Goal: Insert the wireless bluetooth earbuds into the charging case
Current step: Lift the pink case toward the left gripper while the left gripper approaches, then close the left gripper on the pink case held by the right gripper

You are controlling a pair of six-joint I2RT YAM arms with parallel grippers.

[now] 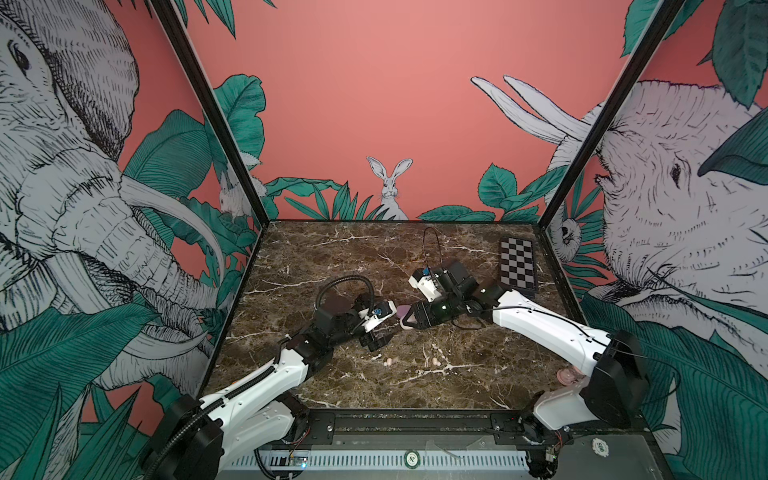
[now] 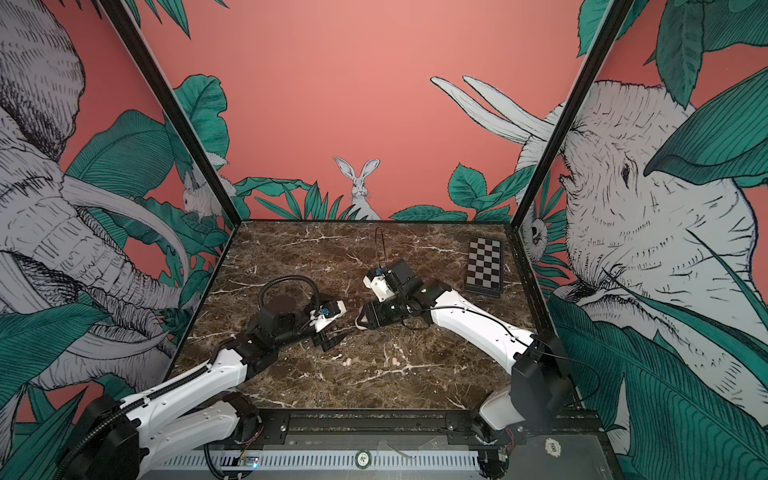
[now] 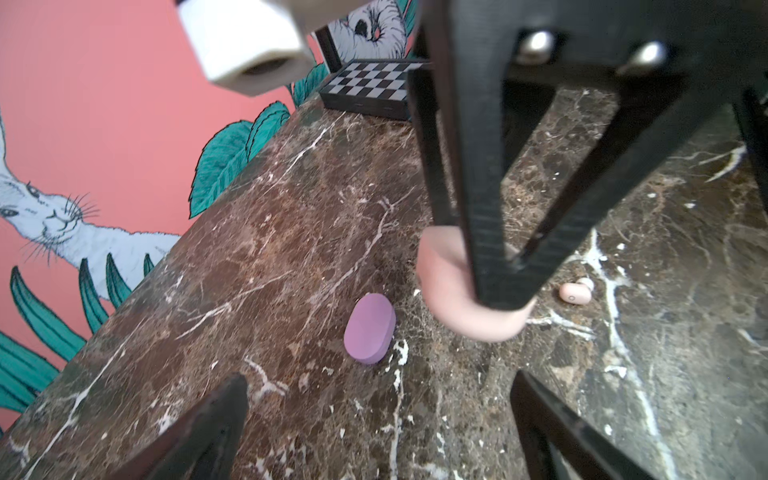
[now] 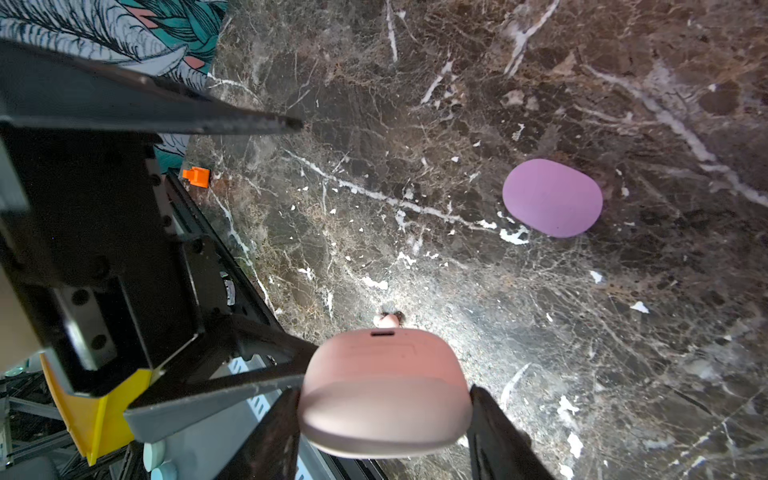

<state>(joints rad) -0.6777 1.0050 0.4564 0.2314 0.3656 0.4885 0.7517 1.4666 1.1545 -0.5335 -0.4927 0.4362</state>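
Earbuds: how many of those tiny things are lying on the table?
2. Both peach earbuds lie on the table toward its near edge: one on the left, one on the right. Others may be hidden.

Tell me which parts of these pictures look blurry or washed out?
Right wrist view: the peach case close to the lens is soft, and glare whitens the marble just beyond it. Left wrist view: the white block is blurred. Both top views bend the walls.
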